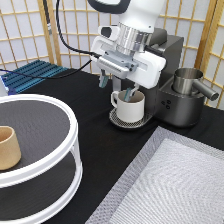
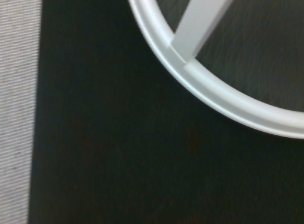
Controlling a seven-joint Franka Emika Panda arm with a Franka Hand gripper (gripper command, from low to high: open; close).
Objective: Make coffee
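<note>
My gripper [image 1: 116, 86] hangs open in front of the dark coffee machine [image 1: 172, 75], low down and slightly to the exterior view's left of the white mug [image 1: 130, 106]. Nothing shows between its fingers. The mug stands upright on the machine's round drip plate [image 1: 116, 120], handle toward the exterior view's left. The coffee is out of view in both pictures. The wrist view holds only black tablecloth [image 2: 134, 165], a curved white rim [image 2: 209, 90] and a strip of grey mat [image 2: 10, 110].
A white two-tier round shelf [image 1: 60, 160] fills the exterior view's bottom left, with a tan handleless cup [image 1: 7, 148] on its upper tier. A metal jug [image 1: 189, 82] sits on the machine's right side. A grey mat [image 1: 175, 185] covers the bottom right. A blue rack [image 1: 30, 75] lies at the left.
</note>
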